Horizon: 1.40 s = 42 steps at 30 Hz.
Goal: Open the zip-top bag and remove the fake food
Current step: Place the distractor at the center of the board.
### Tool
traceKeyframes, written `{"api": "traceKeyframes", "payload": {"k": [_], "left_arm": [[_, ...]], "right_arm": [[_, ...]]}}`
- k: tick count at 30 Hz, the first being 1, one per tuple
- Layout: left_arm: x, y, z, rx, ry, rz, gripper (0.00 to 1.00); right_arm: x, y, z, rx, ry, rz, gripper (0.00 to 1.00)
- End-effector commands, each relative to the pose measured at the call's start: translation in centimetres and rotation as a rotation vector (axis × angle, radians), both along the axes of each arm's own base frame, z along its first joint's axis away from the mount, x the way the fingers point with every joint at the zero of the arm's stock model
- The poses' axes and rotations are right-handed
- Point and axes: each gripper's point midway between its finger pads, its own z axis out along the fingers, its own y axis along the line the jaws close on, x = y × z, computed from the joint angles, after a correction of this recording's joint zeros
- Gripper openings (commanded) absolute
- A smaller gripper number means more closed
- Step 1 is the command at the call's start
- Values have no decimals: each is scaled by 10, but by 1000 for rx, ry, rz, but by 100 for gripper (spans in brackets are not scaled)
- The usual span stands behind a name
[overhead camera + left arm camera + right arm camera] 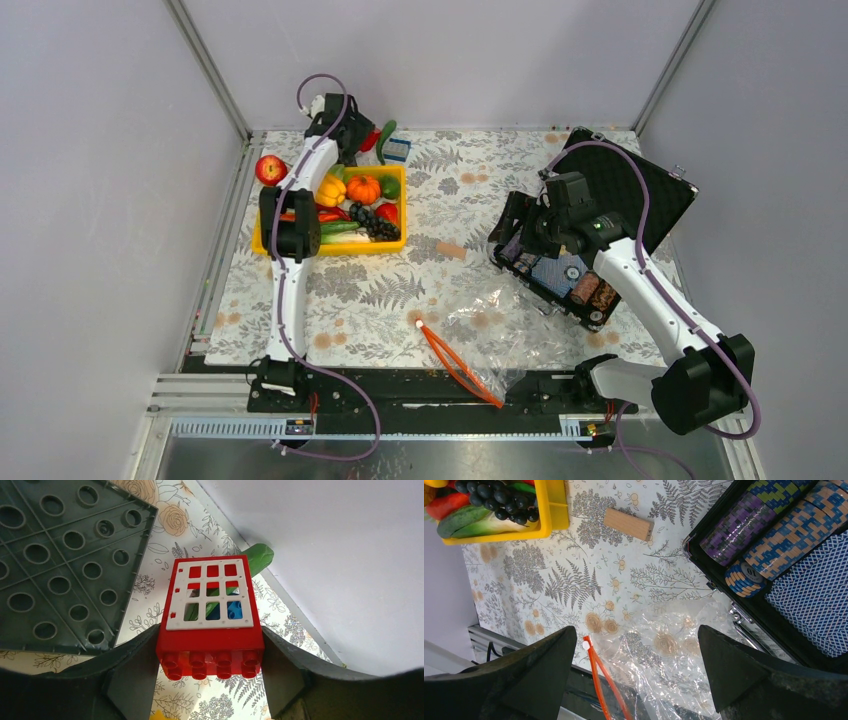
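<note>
The zip-top bag lies flat and crinkled near the table's front edge, and no food shows inside it. Its orange zip strip runs over the edge, and in the right wrist view the strip splits into two strands. My right gripper hangs open behind the bag, beside the black case. Fake food sits in the yellow bin: an orange pumpkin and a yellow pepper. A red apple lies at the bin's back left corner. My left gripper is at the far back, shut on a red window brick.
The open case holds striped chip rolls. A small wooden block lies mid-table. Dark grapes and a cucumber share the bin. A grey studded baseplate and a green piece lie by the back wall.
</note>
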Motion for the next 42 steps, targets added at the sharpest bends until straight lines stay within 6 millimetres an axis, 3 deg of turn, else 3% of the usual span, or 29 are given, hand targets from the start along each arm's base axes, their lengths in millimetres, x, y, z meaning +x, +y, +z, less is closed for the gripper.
{"api": "traceKeyframes", "payload": {"k": [1, 9, 20, 29, 38, 42], "left_arm": [[13, -26, 19, -49, -78, -56, 34], [8, -68, 18, -65, -93, -145, 32], [-17, -135, 16, -80, -79, -332, 30], [-59, -187, 5, -62, -16, -471, 29], [-105, -224, 3, -14, 19, -617, 28], [-126, -232, -1, 18, 41, -672, 28]], "right_arm": [[3, 1, 6, 22, -27, 9, 100], [4, 1, 4, 24, -18, 9, 100], [4, 0, 4, 27, -18, 6, 100], [3, -1, 9, 37, -29, -1, 100], [-1, -8, 18, 34, -60, -27, 100], [-4, -14, 24, 23, -83, -45, 100]]}}
